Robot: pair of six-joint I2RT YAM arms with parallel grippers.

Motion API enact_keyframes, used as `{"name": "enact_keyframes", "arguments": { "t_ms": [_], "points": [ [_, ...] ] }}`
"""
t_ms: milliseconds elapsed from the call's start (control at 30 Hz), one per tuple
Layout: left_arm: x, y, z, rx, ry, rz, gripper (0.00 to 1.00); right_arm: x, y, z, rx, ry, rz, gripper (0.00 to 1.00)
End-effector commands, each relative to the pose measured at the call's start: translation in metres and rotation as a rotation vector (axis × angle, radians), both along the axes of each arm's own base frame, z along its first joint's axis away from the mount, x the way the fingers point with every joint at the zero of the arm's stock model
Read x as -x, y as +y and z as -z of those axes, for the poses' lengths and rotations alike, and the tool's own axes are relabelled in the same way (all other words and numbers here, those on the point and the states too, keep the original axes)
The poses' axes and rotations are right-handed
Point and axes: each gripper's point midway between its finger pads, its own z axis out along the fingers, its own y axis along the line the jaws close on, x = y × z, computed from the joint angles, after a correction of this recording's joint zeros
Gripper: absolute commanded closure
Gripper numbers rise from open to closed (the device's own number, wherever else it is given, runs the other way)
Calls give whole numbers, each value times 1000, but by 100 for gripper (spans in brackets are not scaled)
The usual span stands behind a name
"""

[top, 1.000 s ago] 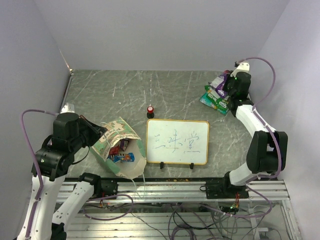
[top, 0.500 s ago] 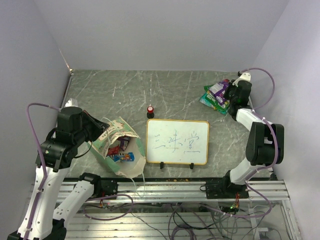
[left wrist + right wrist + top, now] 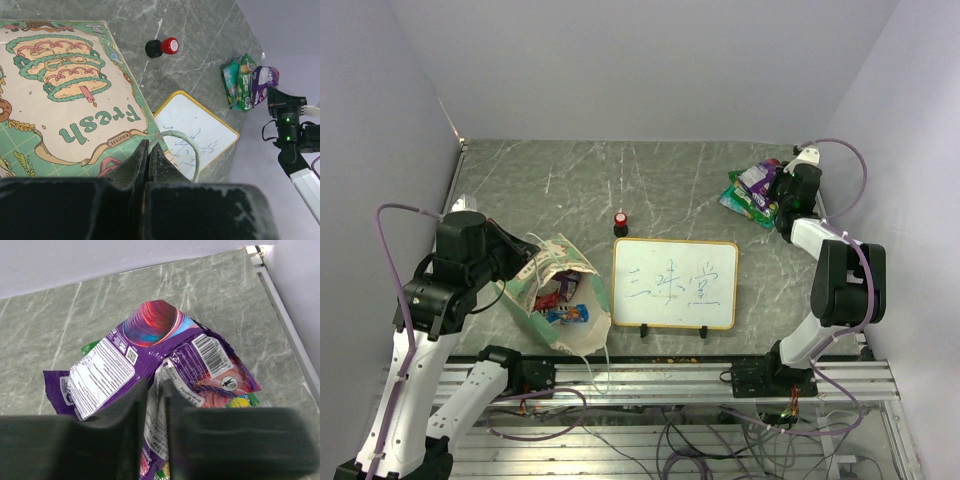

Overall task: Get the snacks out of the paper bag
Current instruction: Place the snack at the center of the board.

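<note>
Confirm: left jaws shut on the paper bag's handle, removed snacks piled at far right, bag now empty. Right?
Wrong on one count: the paper bag is not empty. The top external view shows packets inside it, one red and one blue. The rest stands: the left gripper has its jaws shut on the bag's handle, and the removed snacks lie piled at far right.
</note>
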Motion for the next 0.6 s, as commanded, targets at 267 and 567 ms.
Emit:
{"name": "enact_keyframes", "arguments": {
  "t_ms": [267, 567],
  "points": [
    [4, -4, -15, 16, -39, 28, 93, 8, -14, -65, 91, -24, 58, 43],
    [14, -13, -15, 90, -18, 45, 93, 1, 66, -104, 208, -79, -137, 24]
  ]
}}
